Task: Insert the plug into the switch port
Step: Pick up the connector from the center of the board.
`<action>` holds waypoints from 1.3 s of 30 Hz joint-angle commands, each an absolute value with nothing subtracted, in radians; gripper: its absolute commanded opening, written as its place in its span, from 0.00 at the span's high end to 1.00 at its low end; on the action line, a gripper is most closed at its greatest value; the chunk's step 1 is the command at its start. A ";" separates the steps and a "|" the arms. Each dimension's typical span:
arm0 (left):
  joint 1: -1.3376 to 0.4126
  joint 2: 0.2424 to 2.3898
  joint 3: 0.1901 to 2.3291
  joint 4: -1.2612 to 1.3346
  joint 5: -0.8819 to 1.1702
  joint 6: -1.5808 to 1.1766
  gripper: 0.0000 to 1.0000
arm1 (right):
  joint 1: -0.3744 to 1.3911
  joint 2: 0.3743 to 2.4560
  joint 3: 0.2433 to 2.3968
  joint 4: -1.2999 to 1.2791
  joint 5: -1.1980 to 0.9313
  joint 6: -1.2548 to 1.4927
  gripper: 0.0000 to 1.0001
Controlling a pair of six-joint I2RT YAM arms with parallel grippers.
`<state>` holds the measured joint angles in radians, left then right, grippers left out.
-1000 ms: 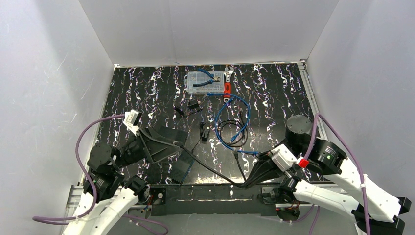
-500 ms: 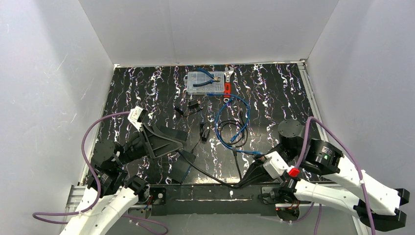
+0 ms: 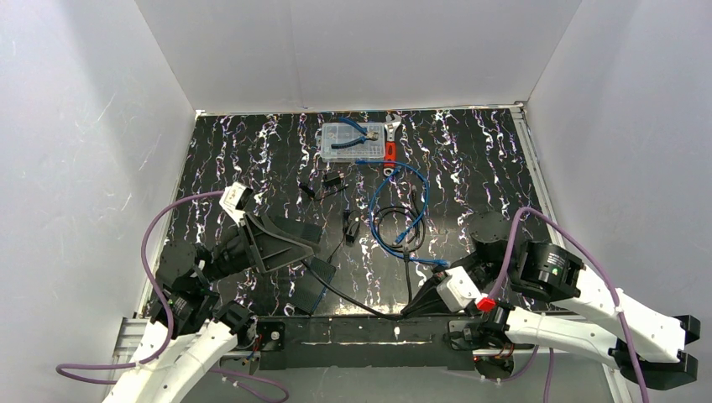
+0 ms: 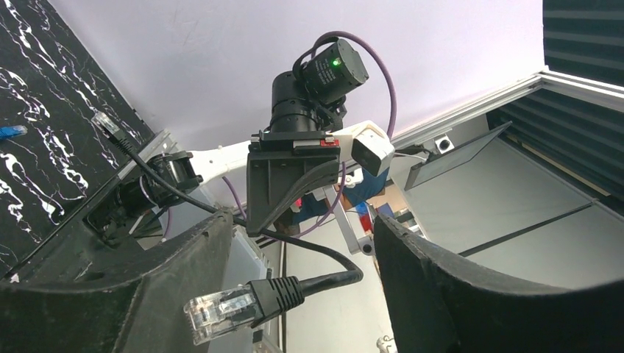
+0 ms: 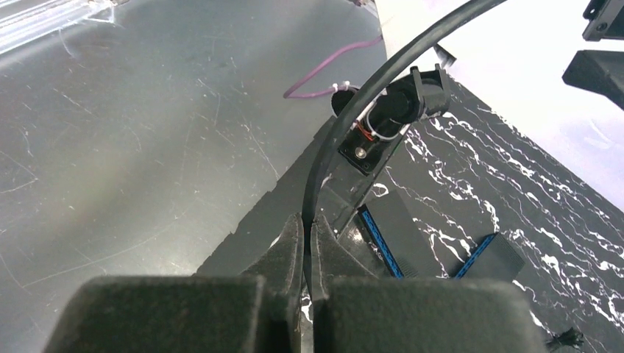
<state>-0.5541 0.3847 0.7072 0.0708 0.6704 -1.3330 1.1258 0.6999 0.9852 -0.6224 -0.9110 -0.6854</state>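
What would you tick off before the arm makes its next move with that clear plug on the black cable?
1. Is the right gripper clamped on the black cable? Ok.
2. Does the plug lie in the gap of the left gripper? Ok.
3. Are the left jaws closed on the plug? Not ok, they stand apart.
4. Is the black box on the table beside the left gripper? Ok.
5. Does the switch port face the plug? Cannot tell, no socket shows.
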 commanded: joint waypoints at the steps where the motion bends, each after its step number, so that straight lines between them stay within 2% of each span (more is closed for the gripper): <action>1: -0.558 0.382 0.702 0.069 0.690 -1.327 0.36 | 1.148 0.667 0.991 -0.649 -0.842 -0.712 0.99; 6: -0.558 0.389 0.711 0.052 0.689 -1.312 0.52 | 1.161 0.656 0.990 -0.704 -0.803 -0.726 0.99; 11: -0.558 0.394 0.715 0.043 0.685 -1.299 0.59 | 1.178 0.648 0.970 -0.725 -0.767 -0.723 0.99; 17: -0.558 0.402 0.716 0.030 0.685 -1.282 0.71 | 1.191 0.654 0.958 -0.748 -0.754 -0.721 0.99; 24: -0.558 0.410 0.708 -0.008 0.675 -1.244 1.00 | 1.198 0.712 0.969 -0.759 -0.710 -0.679 0.98; 29: -0.558 0.416 0.706 -0.045 0.657 -1.208 1.00 | 1.198 0.728 0.980 -0.699 -0.681 -0.609 0.84; 33: -0.558 0.429 0.708 -0.073 0.632 -1.166 1.00 | 1.198 0.710 0.970 -0.545 -0.662 -0.515 0.69; 39: -0.558 0.439 0.711 -0.148 0.560 -1.075 1.00 | 1.199 0.734 0.979 -0.357 -0.646 -0.347 0.57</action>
